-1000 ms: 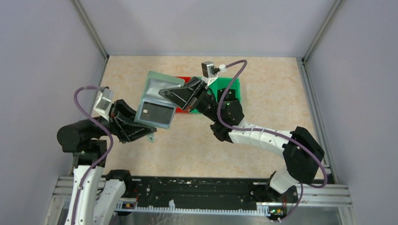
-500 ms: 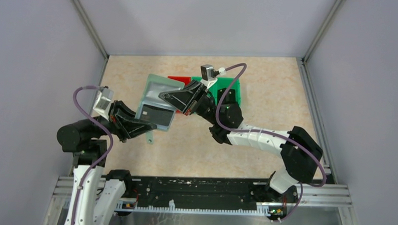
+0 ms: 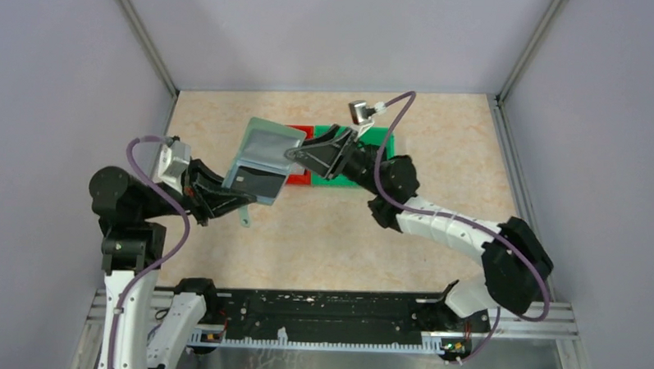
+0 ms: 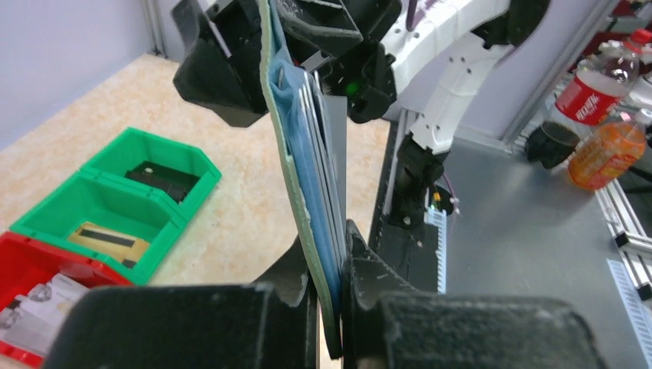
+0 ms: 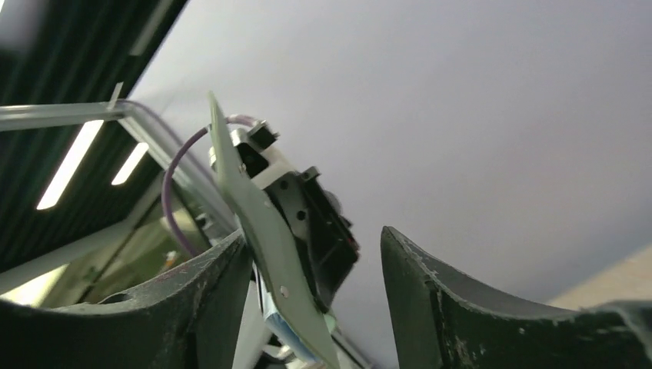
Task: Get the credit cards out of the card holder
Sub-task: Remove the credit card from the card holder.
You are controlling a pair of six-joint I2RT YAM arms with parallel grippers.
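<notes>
Left gripper (image 3: pixel 225 199): jaws pinched on the near bottom edge of the flat grey-green folding card holder (image 3: pixel 263 153). The holder is open and lifted off the beige mottled table (image 3: pixel 440 156), its pale blue pocketed inside facing up and toward the arms.

A thin dark grey-black credit card (image 3: pixel 254 182) sits in the lower pocket, just beyond the left fingertips. In the left wrist view, several card edges (image 4: pixel 329 146) stand stacked in the pockets.

Right gripper (image 3: pixel 300 155): jaws apart, straddling the holder's far right edge. In the right wrist view that edge (image 5: pixel 265 231) lies close against one finger (image 5: pixel 219 280), clear of the other.

Beyond: red plastic bin (image 3: pixel 301 179) and green plastic bin (image 3: pixel 378 141) on the table.
</notes>
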